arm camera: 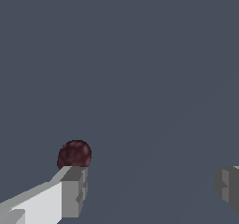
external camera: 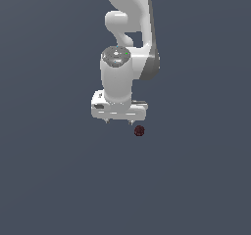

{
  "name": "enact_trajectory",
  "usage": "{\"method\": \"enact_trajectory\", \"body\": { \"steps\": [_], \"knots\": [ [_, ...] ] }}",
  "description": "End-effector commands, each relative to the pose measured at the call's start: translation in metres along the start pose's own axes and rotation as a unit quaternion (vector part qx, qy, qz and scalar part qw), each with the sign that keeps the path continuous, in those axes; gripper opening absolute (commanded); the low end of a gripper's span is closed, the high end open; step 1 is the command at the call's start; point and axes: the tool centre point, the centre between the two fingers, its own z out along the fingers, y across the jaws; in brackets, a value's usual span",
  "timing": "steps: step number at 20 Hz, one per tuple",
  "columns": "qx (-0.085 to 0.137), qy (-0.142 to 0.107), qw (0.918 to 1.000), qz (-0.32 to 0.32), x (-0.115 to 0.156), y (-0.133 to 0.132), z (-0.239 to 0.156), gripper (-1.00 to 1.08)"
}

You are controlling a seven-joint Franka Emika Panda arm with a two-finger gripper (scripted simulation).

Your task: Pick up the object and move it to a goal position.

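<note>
The object is a small dark maroon ball (external camera: 139, 130) with a faintly mottled surface, lying on the flat grey ground. It also shows in the wrist view (arm camera: 74, 154). My white gripper (external camera: 119, 122) hangs above the ground, with the ball just below it and toward the exterior view's right. In the wrist view the gripper (arm camera: 151, 183) is open and empty, its two grey fingertips (arm camera: 74, 190) set wide apart. The ball sits just past one fingertip, outside the gap between them.
The grey ground (external camera: 59, 180) spreads evenly all round with nothing else on it. The white arm (external camera: 127, 28) rises above the gripper.
</note>
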Motion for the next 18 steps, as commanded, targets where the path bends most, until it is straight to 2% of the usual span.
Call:
{"method": "enact_trajectory", "body": {
  "steps": [1, 12, 18],
  "knots": [
    [0.001, -0.001, 1.0000, 0.007, -0.003, -0.009, 0.008, 1.00],
    [0.004, -0.005, 0.9979, 0.064, -0.028, -0.069, 0.061, 1.00],
    [0.005, -0.006, 0.9964, 0.084, -0.039, -0.089, 0.079, 1.00]
  ]
}}
